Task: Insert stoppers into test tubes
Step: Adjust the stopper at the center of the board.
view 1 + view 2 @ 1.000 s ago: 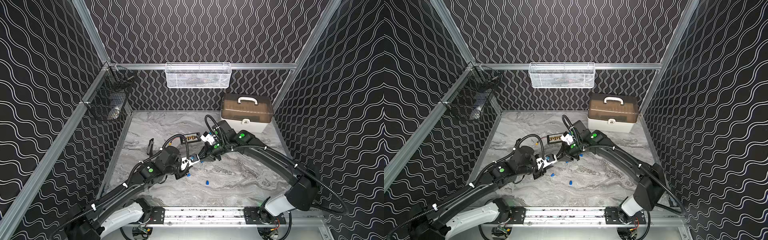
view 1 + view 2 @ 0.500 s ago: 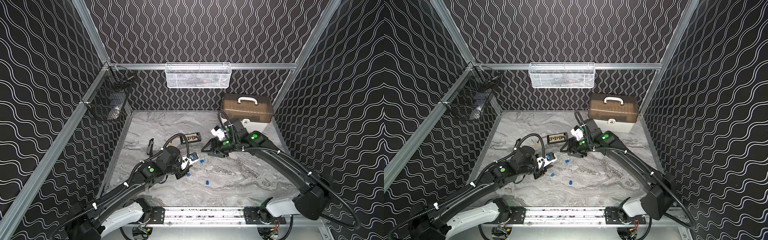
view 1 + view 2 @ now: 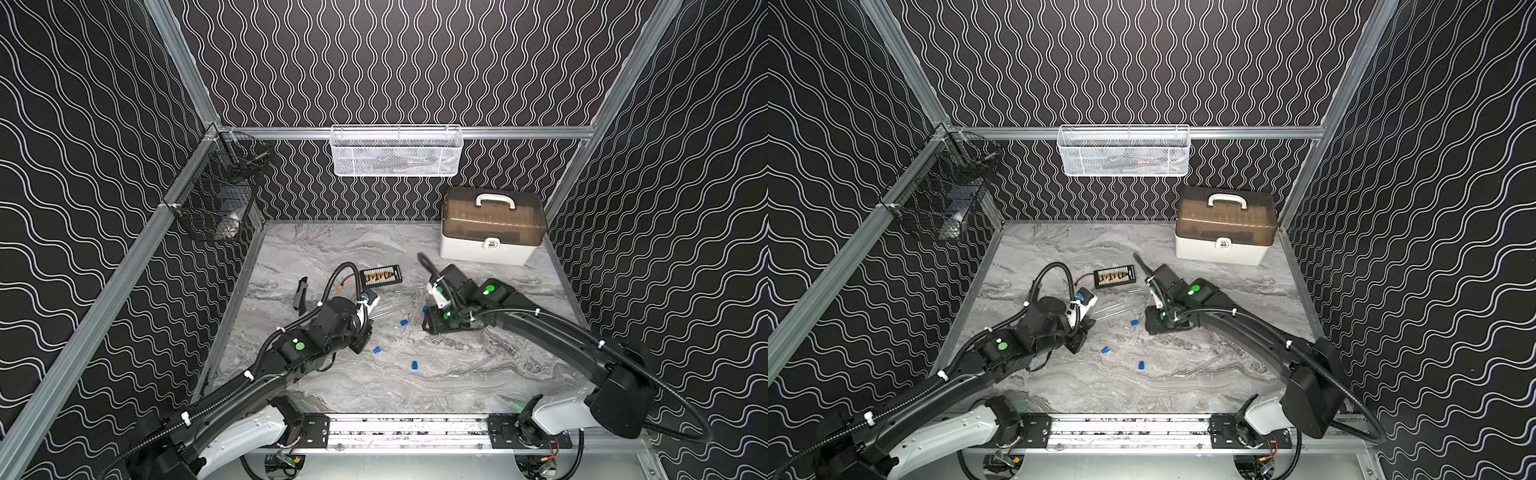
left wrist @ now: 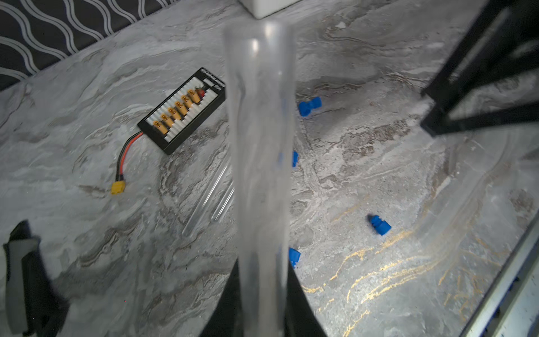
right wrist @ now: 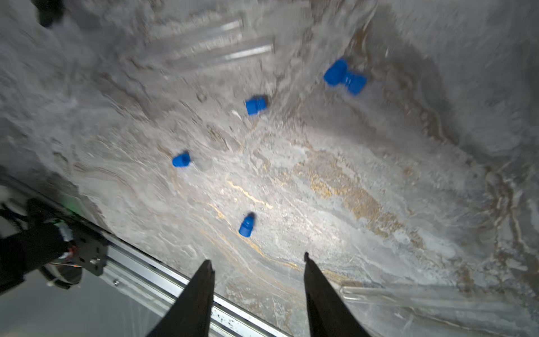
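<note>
Right wrist — right end effector point(image 5: 257, 258) apart | stopper point(image 5: 246, 226) ahead, near-left, probably closest | left end effector point(image 4: 262, 268) clamps test tube point(image 4: 259, 146)

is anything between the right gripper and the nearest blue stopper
Nothing visible does. In the right wrist view, only bare marble tabletop lies between the open right gripper and the nearest blue stopper.

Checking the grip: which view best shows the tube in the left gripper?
Left wrist view: the held test tube fills mid-frame, clamped in the left gripper. In both top views it's lost among faint clear streaks beside that gripper. Right wrist view: blurred tubes, no grip visible.
</note>
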Robot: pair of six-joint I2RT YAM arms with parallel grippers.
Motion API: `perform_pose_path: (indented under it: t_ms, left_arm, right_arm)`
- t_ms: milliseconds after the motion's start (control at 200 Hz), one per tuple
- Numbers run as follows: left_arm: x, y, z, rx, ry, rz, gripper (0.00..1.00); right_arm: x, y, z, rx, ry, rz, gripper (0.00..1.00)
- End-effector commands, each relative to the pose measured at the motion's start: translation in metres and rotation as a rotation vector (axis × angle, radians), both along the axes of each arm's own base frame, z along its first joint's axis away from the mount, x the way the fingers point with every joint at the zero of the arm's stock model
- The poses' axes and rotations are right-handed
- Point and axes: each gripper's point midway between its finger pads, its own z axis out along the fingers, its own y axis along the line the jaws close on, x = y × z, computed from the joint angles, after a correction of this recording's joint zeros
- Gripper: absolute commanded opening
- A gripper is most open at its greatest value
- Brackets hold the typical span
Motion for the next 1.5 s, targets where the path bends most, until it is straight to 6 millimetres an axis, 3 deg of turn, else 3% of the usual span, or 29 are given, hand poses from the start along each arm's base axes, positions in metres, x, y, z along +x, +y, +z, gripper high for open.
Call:
perform_pose_path:
  t_ms: [0,145,410,460,620,1496]
  left_arm:
    - [0.010,0.021,0.007,-0.040,-0.027,0.178,0.00]
    - [0.007,0.038,0.001,-0.009,-0.015,0.256,0.00]
    - [0.001,0.052,0.000,0.002,-0.010,0.302,0.00]
    - [0.001,0.053,0.001,0.003,-0.013,0.305,0.00]
    - [0.000,0.055,0.004,0.003,-0.017,0.310,0.00]
    - [0.006,0.049,0.006,0.036,-0.030,0.276,0.00]
  right_arm:
    - [-0.016,0.007,-0.021,-0.055,0.028,-0.065,0.51]
    - [-0.038,0.023,-0.056,-0.119,0.065,-0.040,0.52]
    - [-0.043,0.030,-0.095,-0.233,0.093,-0.006,0.56]
    - [-0.039,0.041,-0.091,-0.213,0.086,0.005,0.55]
    - [-0.042,0.042,-0.104,-0.250,0.111,0.023,0.47]
    - [-0.049,0.029,-0.122,-0.353,0.154,0.064,0.20]
